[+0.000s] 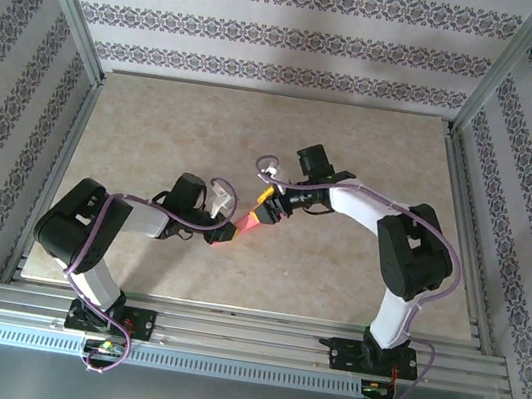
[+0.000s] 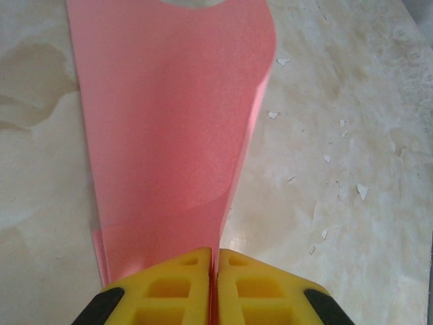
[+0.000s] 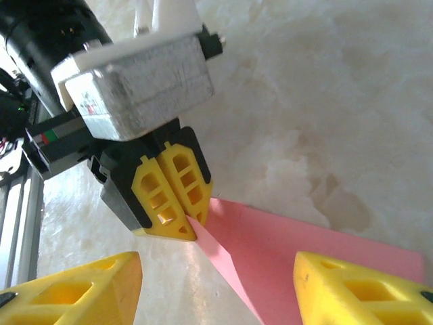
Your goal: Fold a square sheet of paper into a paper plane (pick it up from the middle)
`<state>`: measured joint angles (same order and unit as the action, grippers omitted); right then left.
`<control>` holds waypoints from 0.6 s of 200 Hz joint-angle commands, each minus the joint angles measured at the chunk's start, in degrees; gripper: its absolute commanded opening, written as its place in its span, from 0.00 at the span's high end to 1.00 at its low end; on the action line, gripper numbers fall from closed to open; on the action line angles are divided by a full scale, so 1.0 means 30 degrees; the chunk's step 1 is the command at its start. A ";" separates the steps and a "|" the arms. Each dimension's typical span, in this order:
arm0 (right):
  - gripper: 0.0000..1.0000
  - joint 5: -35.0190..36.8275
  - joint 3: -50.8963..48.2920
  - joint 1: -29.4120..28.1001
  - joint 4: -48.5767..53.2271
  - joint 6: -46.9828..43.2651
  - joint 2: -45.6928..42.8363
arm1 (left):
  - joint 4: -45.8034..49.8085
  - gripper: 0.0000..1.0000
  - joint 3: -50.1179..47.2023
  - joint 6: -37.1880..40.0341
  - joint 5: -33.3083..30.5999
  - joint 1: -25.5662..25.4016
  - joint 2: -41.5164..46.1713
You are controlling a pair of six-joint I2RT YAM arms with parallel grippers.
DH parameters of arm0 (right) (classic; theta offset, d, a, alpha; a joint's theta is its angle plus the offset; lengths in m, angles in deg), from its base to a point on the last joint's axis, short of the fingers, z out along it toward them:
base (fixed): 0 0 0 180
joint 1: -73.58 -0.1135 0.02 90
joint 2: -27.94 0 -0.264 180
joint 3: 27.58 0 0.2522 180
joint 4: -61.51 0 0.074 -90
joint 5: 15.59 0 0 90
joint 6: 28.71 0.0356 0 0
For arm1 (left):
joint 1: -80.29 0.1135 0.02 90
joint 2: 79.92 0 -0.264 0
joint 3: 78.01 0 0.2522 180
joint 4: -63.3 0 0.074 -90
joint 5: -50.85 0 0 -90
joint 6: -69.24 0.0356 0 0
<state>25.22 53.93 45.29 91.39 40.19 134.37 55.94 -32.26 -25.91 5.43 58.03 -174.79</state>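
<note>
Over mid-table (image 1: 382,167), my left gripper (image 2: 214,261) pinches the folded pink sheet (image 2: 169,122) tight. Right gripper (image 3: 215,265) gapes wide astride its far end. I'd close squarely on the crease, no tugging.

Paper sheet (image 2: 169,122) over table (image 1: 374,156) centre; left gripper (image 2: 215,261) at left end, right gripper (image 3: 216,284) astride right end.

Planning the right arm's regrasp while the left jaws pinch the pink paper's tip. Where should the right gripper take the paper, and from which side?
Probably the folded edge of the pink paper, just beyond the tip that the shut left gripper pinches. Come from opposite the left gripper: the open right gripper straddles that thin edge, one finger either side.
</note>
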 commanded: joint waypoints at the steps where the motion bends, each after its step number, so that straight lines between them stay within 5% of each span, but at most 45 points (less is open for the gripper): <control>1: 0.40 -0.0990 0.0176 -0.0203 0.0279 -0.0896 0.0676 | -0.0703 0.88 -0.0087 0.0135 0.0170 0.0362 0.0393; 120: 0.50 -0.2654 0.2963 0.0188 0.3802 -0.4666 0.3288 | -0.0232 0.87 0.0294 0.0552 0.0708 0.0535 0.0144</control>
<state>20.84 60.36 45.11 97.94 31.19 141.82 55.39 -32.24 -25.82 5.87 58.94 -174.79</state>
